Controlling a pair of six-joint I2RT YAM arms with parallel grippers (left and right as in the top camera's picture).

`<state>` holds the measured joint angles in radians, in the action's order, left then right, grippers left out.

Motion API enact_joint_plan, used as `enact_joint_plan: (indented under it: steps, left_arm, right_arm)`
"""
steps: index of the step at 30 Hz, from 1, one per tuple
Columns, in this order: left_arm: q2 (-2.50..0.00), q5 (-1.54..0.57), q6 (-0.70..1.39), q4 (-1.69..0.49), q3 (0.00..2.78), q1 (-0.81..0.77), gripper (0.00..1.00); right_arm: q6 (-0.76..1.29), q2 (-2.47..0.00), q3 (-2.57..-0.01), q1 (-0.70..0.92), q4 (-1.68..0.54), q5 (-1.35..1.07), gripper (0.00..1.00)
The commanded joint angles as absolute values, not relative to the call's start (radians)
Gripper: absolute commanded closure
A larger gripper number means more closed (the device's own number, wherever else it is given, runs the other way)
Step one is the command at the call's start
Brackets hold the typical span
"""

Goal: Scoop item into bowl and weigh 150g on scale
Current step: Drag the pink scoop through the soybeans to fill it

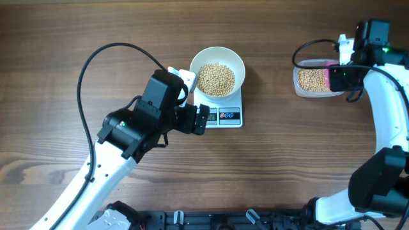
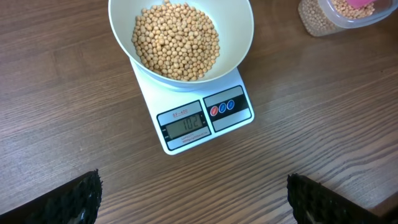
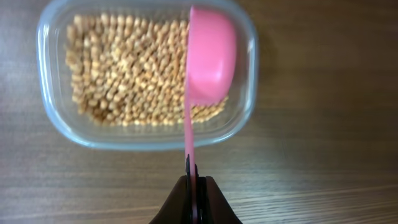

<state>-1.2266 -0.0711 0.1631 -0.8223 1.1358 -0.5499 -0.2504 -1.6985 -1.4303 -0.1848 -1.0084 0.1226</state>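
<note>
The wooden table (image 1: 287,166) is carrying everything, and the two arms are reaching in from its near edge. The left arm (image 1: 128,134) is stretching diagonally toward the middle, and the right arm (image 1: 390,115) is rising along the right side toward the far corner.

The bowl (image 1: 217,54) is sitting on the scale (image 1: 230,116) near the middle of the table, overhanging the platform on all sides and leaving only the front strip with the display and buttons showing. In the left wrist view the display is showing what looks like 102. Well apart to the right, a clear plastic tub (image 1: 297,82) is standing on the table.

The left gripper (image 1: 198,119) is hovering by the left front corner of the scale, its fingers (image 2: 74,199) spread wide apart with only bare wood between them. The right gripper (image 3: 196,183) is hanging over the tub, its jaws pressed together on the thin handle of a pink scoop (image 3: 211,56). The scoop is turned on edge over the right part of the tub; whether it is touching the contents I cannot tell.

The beans (image 1: 216,79) are heaping in the bottom of the bowl, and more beans are lying in a shallow layer across the tub
</note>
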Motion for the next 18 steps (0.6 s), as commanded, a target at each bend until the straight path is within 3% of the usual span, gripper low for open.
enact_joint_plan:
  steps: [1, 18]
  left_arm:
    - [-1.219, -0.055, 0.173, -0.820, 1.131, -0.553, 0.00]
    - [-1.219, -0.055, 0.173, -0.820, 1.131, -0.553, 0.00]
  right_arm:
    - [-0.241, -1.713, -1.393, -0.175, -1.006, 0.033, 0.96]
    - [-0.266, -1.713, -1.393, -0.175, -1.056, -0.095, 0.96]
